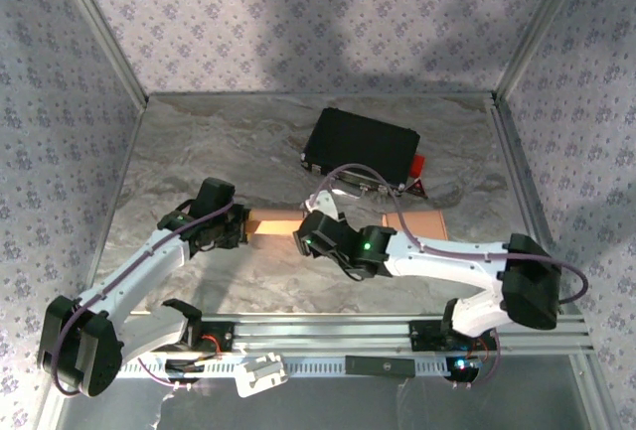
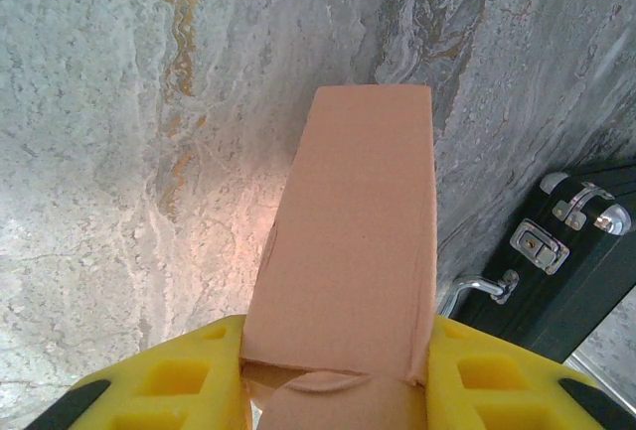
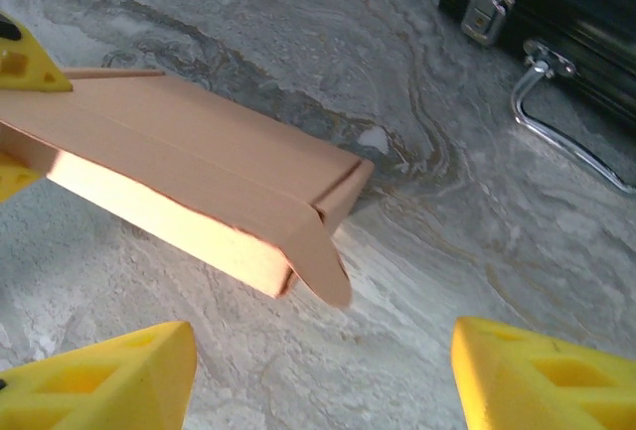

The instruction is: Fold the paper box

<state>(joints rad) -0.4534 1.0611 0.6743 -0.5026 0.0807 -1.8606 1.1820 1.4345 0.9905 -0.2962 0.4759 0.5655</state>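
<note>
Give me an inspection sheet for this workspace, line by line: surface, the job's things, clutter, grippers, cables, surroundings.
Surface: grey marble-patterned tabletop, no spills seen.
Job's things: long tan cardboard box, partly folded; its end flap hangs unfolded at the free end.
Clutter: black hard case with metal latches at the back; small red object at its right corner; flat tan cardboard piece beside the right arm.
Grippers: left gripper, jaws clamped on one end of the box; right gripper, jaws open, facing the flap, not touching it.
Cables: purplish cable loops above the right wrist; no snag seen.
Surroundings: floral-patterned walls, aluminium frame post.
</note>
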